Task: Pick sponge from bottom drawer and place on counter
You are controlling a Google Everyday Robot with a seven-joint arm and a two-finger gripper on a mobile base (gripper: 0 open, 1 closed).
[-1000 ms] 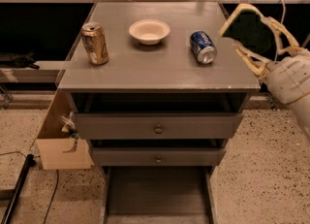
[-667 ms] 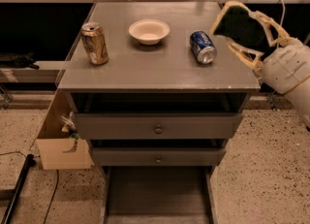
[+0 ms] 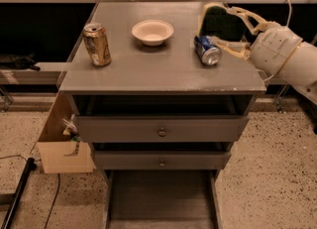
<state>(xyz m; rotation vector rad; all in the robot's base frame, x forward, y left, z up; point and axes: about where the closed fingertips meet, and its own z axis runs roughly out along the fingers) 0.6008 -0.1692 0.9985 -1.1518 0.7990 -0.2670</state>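
Observation:
My gripper (image 3: 210, 24) reaches in from the right over the back right part of the counter (image 3: 163, 72). It is shut on the sponge (image 3: 223, 25), whose dark green face points at the camera, with a pale yellow edge at its upper left. The sponge hangs well above the counter, right behind the blue can (image 3: 207, 49). The bottom drawer (image 3: 158, 198) is pulled out below the two knobbed fronts, and its grey tray shows nothing inside.
A gold can (image 3: 97, 44) stands at the counter's left. A white bowl (image 3: 152, 31) sits at the back middle. The blue can lies on its side. A cardboard box (image 3: 62, 146) stands on the floor left of the cabinet, with a cable beside it.
My gripper has moved left from beside the cabinet to over the counter, carrying the sponge with it. The cans and bowl have not moved.

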